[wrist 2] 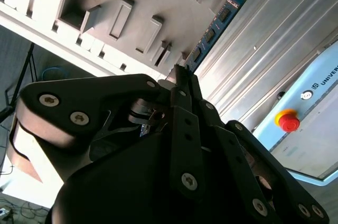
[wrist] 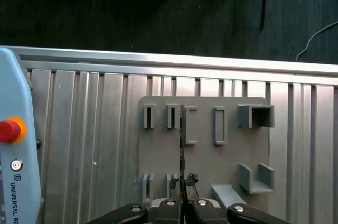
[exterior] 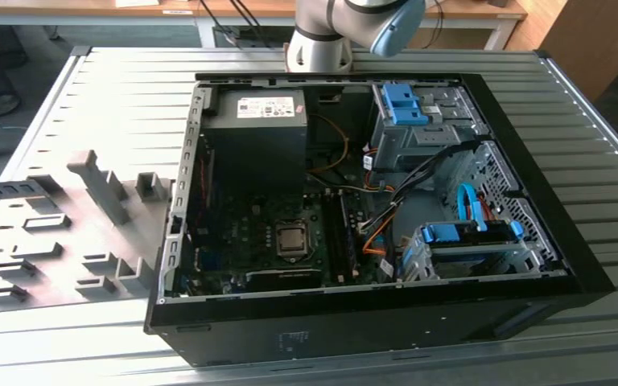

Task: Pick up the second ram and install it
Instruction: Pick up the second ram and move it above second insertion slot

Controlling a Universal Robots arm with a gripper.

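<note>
8 items, largest first.

1 ribbed metal table (exterior: 566, 88), carrying all else listed.

1 black computer case (exterior: 566, 273), laid on its side on the table, side panel off, interior facing up. Inside: green motherboard (exterior: 255, 241), dark power supply (exterior: 253, 141), blue drive brackets (exterior: 404, 104), loose cables.

1 robot arm (exterior: 325, 36), base standing on the table just beyond the case's far wall.

1 grey fixture plate (exterior: 73, 241), flat on the table at the exterior view's left of the case, studded with upright slotted blocks (wrist: 191, 124).

1 pale blue pendant (wrist: 16, 182), on the table, apart from the plate.

1 black gripper (wrist: 185, 183), above the fixture plate in both wrist views. Fingers drawn in close and clamped on the thin board listed next.

1 second ram (wrist 2: 215, 29), held by 1 end between the fingertips, the rest reaching straight out away from the gripper. Dark blue face with black chips in the second wrist view. Edge-on as a thin dark line in the first wrist view, lined up between 2 of the plate's slotted blocks. Contact with the plate: cannot tell.

1 round red button (wrist: 6, 130), on the pendant.
</note>
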